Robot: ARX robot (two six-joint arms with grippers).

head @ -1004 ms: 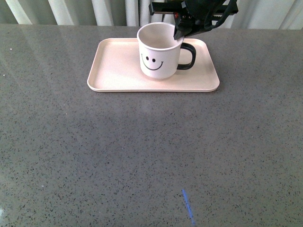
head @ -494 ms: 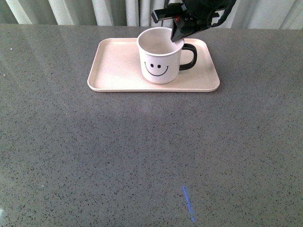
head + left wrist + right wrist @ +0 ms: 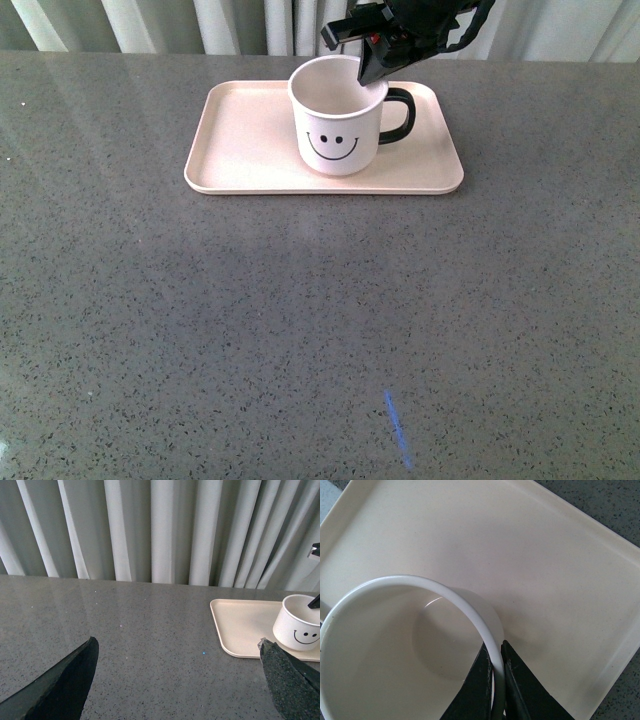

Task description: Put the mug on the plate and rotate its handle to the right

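Front view: my right claw (image 3: pixel 372 74) is pinching the mug (image 3: pixel 338 125) by the rim on the handle side, so the mug hangs right under the claw. The handle (image 3: pixel 400 115) sits just below the claw and to its right, so it already points right. The plate (image 3: pixel 235 140) is under the claw and runs mostly off to its left. The mug is over the plate, near its front edge. I can't tell whether the base is fully seated or a hair up.

Left wrist view: my left claw (image 3: pixel 177 645) is spread wide and empty, low over the bare table (image 3: pixel 150 630). The mug (image 3: pixel 300 630) and plate (image 3: pixel 240 625) are well off to its right, so it's out of this step.

Right wrist view: the fingers (image 3: pixel 479 682) are pressed together on the mug (image 3: pixel 415 645) wall, one inside and one outside, with the rim (image 3: pixel 427 582) between them. There's bare plate (image 3: pixel 545 555) all round the claw and plenty of margin to the plate's raised edge.

My read: placement and handle direction look about done, and release is what's left. To do it well:
- lower until the base is flat, with no tilt
- spread the fingers evenly so neither side nudges the wall
- lift straight up, keeping the inner finger off the rim
- no twist on exit, or the handle swings off
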